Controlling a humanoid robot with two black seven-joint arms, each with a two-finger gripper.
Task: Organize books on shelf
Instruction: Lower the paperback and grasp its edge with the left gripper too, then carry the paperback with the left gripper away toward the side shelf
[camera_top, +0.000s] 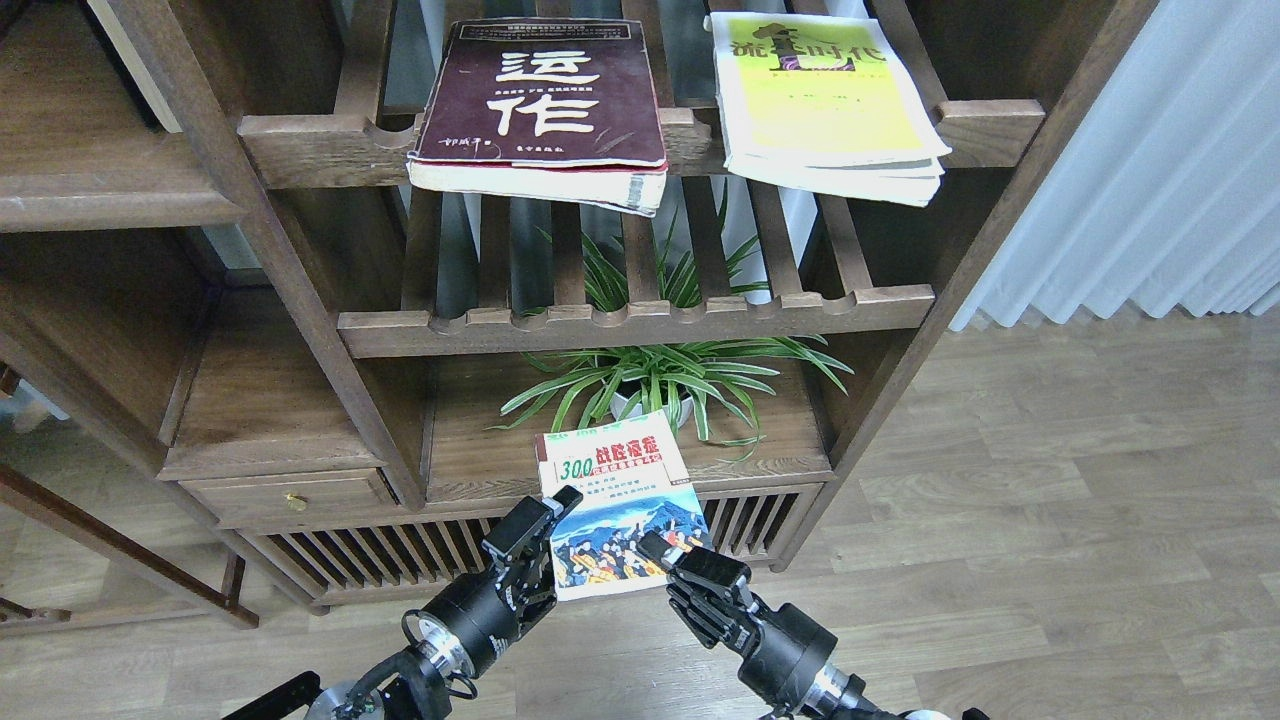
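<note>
Nearest the camera, two black arms rise from the bottom edge. Left gripper (541, 521) has its fingers at the near left edge of the small paperback marked "300" with a blue crowd picture (616, 500); right gripper (668, 558) has its fingers at that book's near right corner. Each looks closed on the book's edge, though how far the fingers stand apart cannot be told from this angle.

That small book juts out over the rounded front edge of the flat dark-brown wooden board (770, 440), its far end over the board and its near half past the edge, above the floor. Red characters run beside the "300" on its cover. Just behind it stands a green striped-leaf plant in a white pot (655, 385), leaving bare board to the left and right.

Above is a slatted wooden rack with a scalloped front rail (640, 325). On the higher slatted rack (330, 150) lie the thick maroon paperback with big white Chinese characters (545, 95), overhanging the front rail, and to its right, well apart, the thin yellow-green and white paperback (820, 100), also overhanging. Right of the unit is open wood-plank floor (1080, 480) and a pale pleated curtain (1150, 200).
</note>
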